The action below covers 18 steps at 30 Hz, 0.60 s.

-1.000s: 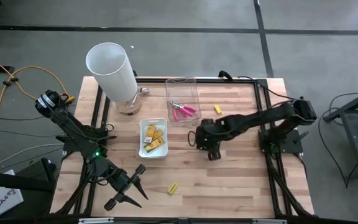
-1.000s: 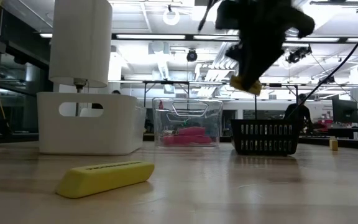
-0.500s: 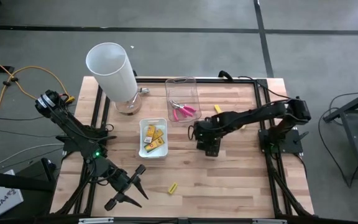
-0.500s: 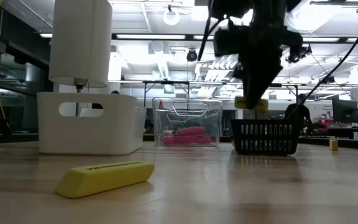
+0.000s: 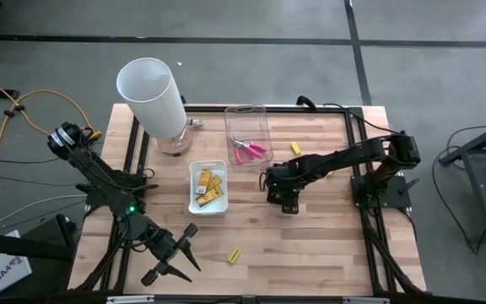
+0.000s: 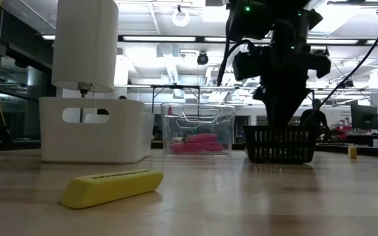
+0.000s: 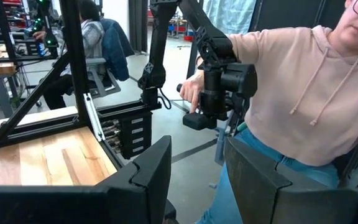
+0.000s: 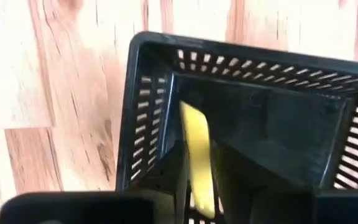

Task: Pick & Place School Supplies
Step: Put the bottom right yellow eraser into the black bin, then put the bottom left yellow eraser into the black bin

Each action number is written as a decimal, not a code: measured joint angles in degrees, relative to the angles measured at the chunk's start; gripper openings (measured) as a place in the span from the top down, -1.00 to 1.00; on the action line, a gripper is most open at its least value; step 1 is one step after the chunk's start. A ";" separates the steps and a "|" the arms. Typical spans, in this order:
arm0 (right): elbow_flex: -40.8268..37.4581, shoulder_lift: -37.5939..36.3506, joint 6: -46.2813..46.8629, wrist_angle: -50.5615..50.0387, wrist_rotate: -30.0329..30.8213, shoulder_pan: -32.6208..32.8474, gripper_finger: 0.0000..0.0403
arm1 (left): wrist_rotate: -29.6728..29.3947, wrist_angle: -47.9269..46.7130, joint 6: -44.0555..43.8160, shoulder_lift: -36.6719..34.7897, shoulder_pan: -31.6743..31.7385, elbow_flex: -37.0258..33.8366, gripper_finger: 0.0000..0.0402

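My right gripper (image 5: pixel 281 194) points down into a black slotted basket (image 6: pixel 281 154) at the middle of the table, shut on a short yellow stick (image 8: pixel 196 149). In the low view the basket's wall hides its fingertips. Another yellow stick (image 5: pixel 234 255) lies flat near the table's front edge, and a third (image 5: pixel 295 148) lies behind the right arm. A white tray (image 5: pixel 194 173) holds flat yellow packs (image 5: pixel 209 187). The clear tray (image 5: pixel 249 118) holds pink-handled pliers (image 5: pixel 248 151). At the near left corner my left gripper (image 7: pixel 197 149) stands open and level, with nothing in it. My right gripper has the yellow stick's sides (image 8: pixel 199 180) between its two fingers, coming from above and pointing down. The stick lies roughly level across the fingers, inside the black basket's wall (image 8: pixel 148 112). Whether it rests on the basket's floor I cannot tell.
A tall white cylinder (image 5: pixel 152 91) stands at the far left of the table. Bare wood lies between the white tray and the front edge. Beyond the table's edge, the left wrist view shows a person in a pink hoodie (image 7: pixel 303 93) beside another arm.
My right gripper has sunk with the yellow stick from above the black basket down into it, drifting slightly toward the table's right and rolling a little. The stick, which showed above the basket's rim in the low view, is now hidden behind its wall.
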 joint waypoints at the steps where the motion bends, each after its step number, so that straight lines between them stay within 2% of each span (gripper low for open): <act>1: 0.00 -0.02 -0.02 -0.15 0.10 0.00 0.63 | 0.00 0.01 0.00 0.00 0.00 0.00 0.27; 10: -0.01 -0.08 -0.15 -0.23 0.12 -0.04 0.51 | 0.00 0.01 -0.11 0.00 0.00 0.00 0.27; 18: 0.07 -4.28 -0.17 -1.76 -0.34 -1.08 0.53 | -0.02 0.03 -0.22 0.00 0.00 0.00 0.27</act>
